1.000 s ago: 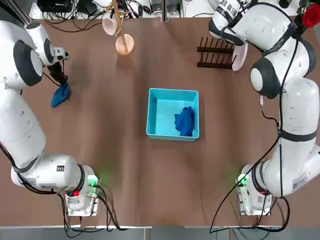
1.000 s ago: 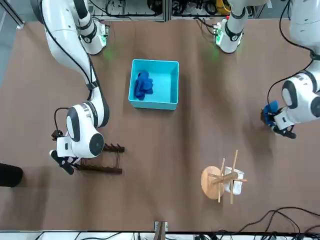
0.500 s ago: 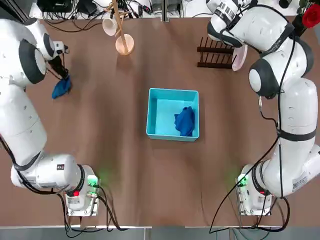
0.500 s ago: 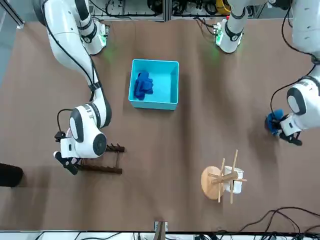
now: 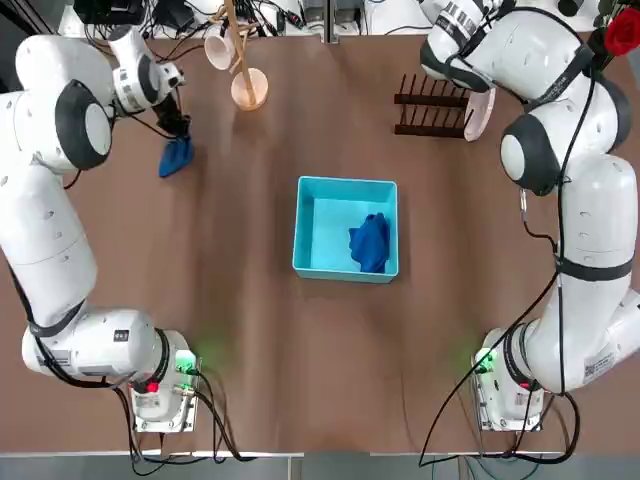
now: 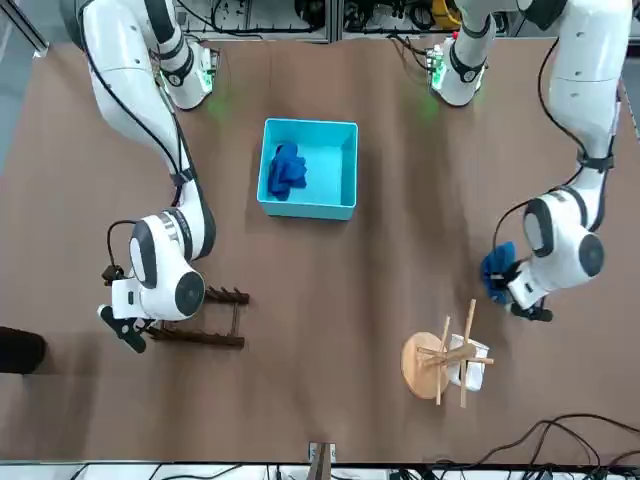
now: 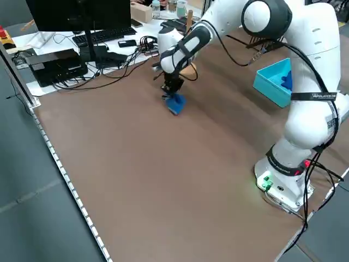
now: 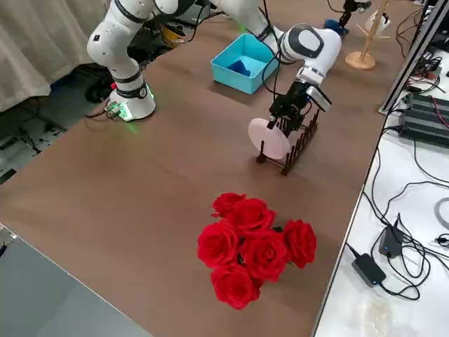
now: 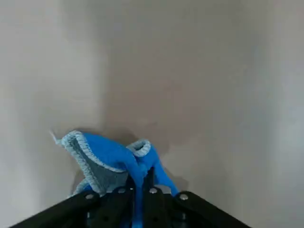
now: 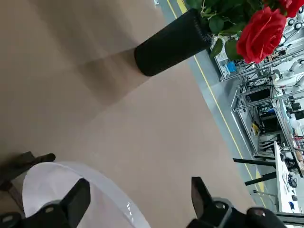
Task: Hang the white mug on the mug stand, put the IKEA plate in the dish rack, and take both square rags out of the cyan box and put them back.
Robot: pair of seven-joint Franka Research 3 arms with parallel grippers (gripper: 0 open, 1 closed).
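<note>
Broad brown tabletop (image 5: 300, 360), matte, with soft shadows and pale sheen. White side table (image 7: 43, 43) beyond it carries a dark monitor (image 7: 60, 13), a keyboard (image 7: 109, 36), black boxes and tangled cables. Grey floor (image 7: 38, 185) alongside; pale metal strip (image 7: 71, 188) with regular marks along the brown top's edge. Cream curtain (image 8: 42, 42) hangs in folds to the floor. Black vase (image 10: 173, 42) stands on the brown top, red roses (image 8: 256, 249) above it. Farther off: yellow floor line (image 10: 213, 95), metal framing (image 10: 280, 114), another white table (image 10: 282, 180).
</note>
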